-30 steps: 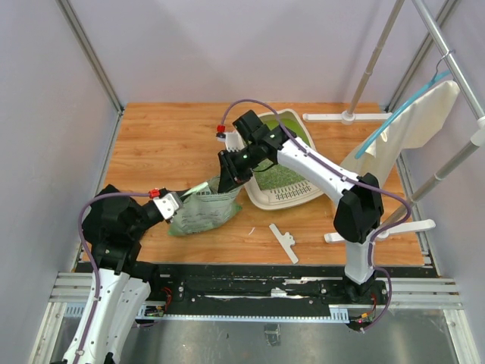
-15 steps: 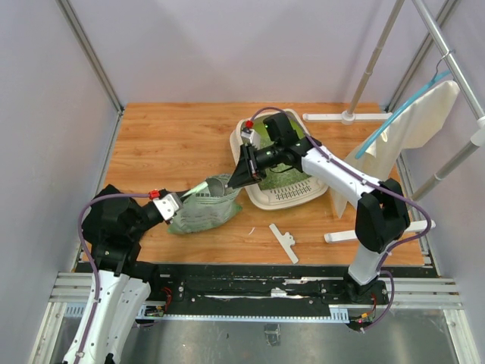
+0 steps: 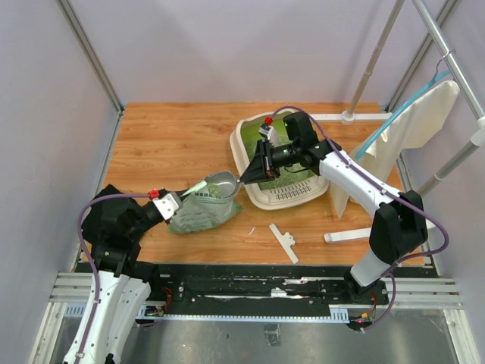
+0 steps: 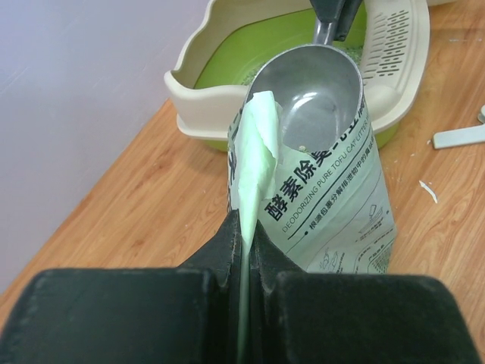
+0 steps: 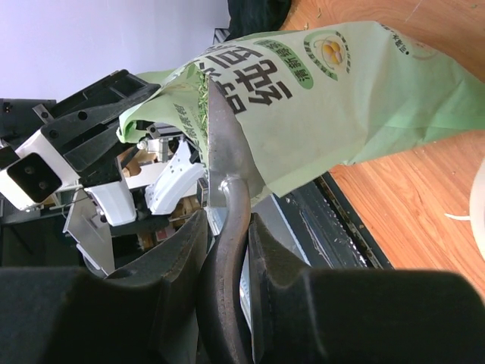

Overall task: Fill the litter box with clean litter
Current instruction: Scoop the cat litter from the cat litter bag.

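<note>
Two grips: left end effector (image 4: 244, 231) pinches the bag (image 4: 333, 216) by its lip so the mouth gapes; right end effector (image 5: 226, 227) clamps the scoop (image 4: 318, 83) handle, bowl at that mouth.

Light green printed plastic bag (image 3: 201, 214) lies on wooden tabletop (image 3: 167, 144), left of cream-white rounded plastic litter box (image 3: 288, 199). Silver metal scoop (image 3: 221, 183): bowl at bag's mouth, between the two. Pale green-grey granular litter (image 3: 292, 180) inside box. White T-shaped plastic piece (image 3: 284, 243) in front of box, apart.
</note>
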`<state>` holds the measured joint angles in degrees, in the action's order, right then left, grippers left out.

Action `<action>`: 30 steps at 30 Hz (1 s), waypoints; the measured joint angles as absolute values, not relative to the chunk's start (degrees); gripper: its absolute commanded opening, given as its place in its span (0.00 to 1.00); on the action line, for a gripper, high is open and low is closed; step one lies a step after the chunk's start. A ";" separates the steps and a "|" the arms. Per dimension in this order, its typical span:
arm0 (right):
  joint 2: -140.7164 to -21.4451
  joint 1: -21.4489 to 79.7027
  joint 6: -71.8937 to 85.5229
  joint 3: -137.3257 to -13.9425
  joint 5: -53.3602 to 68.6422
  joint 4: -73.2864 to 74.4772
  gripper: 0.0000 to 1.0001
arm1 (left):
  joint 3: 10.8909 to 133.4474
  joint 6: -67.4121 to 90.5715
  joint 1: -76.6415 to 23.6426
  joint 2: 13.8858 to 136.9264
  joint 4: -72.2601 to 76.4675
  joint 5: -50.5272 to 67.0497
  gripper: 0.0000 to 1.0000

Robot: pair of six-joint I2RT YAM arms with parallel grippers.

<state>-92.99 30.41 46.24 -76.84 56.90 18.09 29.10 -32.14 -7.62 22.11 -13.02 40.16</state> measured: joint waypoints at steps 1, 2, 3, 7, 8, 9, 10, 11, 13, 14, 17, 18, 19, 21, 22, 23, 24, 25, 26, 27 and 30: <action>-92.60 30.24 45.76 -76.86 56.60 18.90 0.01 | 29.10 -32.12 -7.62 21.98 -13.06 40.14 0.01; -92.36 30.11 45.28 -76.93 56.27 19.66 0.01 | 29.10 -32.12 -7.62 21.85 -13.13 40.12 0.01; -92.01 30.02 44.56 -77.10 55.70 20.78 0.01 | 29.10 -32.10 -7.62 21.74 -13.19 40.12 0.01; -91.29 29.93 41.01 -79.00 53.10 25.96 0.01 | 29.10 -32.10 -7.64 21.45 -13.39 40.40 0.00; -91.18 29.93 40.21 -79.46 52.53 26.94 0.01 | 29.10 -32.08 -7.64 21.45 -13.39 40.60 0.00; -91.00 29.95 39.62 -79.77 52.21 27.79 0.01 | 29.10 -32.05 -7.66 21.47 -13.39 40.86 0.00; -90.72 29.95 39.00 -79.92 51.96 28.47 0.01 | 29.10 -31.99 -7.75 21.47 -13.39 41.21 0.00; -90.50 29.95 38.68 -79.96 51.83 28.93 0.01 | 29.10 -31.90 -7.81 21.45 -13.39 41.47 0.01; -89.97 29.95 38.26 -79.99 51.66 29.63 0.01 | 29.10 -31.83 -7.99 21.37 -13.39 41.89 0.01; -89.76 29.93 38.22 -79.99 51.64 29.87 0.01 | 29.10 -31.79 -8.03 21.28 -13.41 42.04 0.01; -89.25 29.82 38.70 -79.75 52.14 29.54 0.01 | 29.10 -31.66 -8.03 20.99 -13.41 42.22 0.01; -88.88 29.67 39.11 -79.22 52.49 29.04 0.01 | 29.10 -31.66 -8.03 20.91 -13.41 42.22 0.01; -88.53 29.52 39.55 -78.65 52.77 28.73 0.01 | 29.10 -31.66 -8.03 20.84 -13.41 42.33 0.01; -87.94 29.43 40.36 -77.97 52.97 28.36 0.01 | 29.10 -31.62 -8.08 20.82 -13.45 42.61 0.00; -87.72 29.43 40.66 -77.82 52.97 28.25 0.01 | 29.10 -31.59 -8.08 20.82 -13.47 42.68 0.01; -87.61 29.43 40.71 -77.82 52.93 28.34 0.01 | 29.10 -31.53 -8.08 20.82 -13.47 42.76 0.01; -87.48 29.43 40.66 -77.82 52.80 28.51 0.01 | 29.15 -31.44 -8.08 20.84 -13.50 42.85 0.01; -87.35 29.45 40.62 -77.82 52.69 28.80 0.01 | 29.28 -31.40 -8.08 20.95 -13.69 43.11 0.01; -87.24 29.45 40.51 -77.82 52.64 29.04 0.01 | 29.52 -31.38 -8.08 21.21 -13.96 43.35 0.01; -87.13 29.45 40.47 -77.84 52.62 29.23 0.01 | 30.04 -31.44 -8.08 21.76 -14.46 43.66 0.01; -86.96 29.45 40.34 -78.26 52.25 29.95 0.01 | 32.10 -31.99 -8.08 23.59 -16.51 44.27 0.00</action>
<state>-86.96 29.45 40.34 -78.26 52.25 29.95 32.10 -31.99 -8.08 23.59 -16.51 44.27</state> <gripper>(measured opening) 0.255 0.039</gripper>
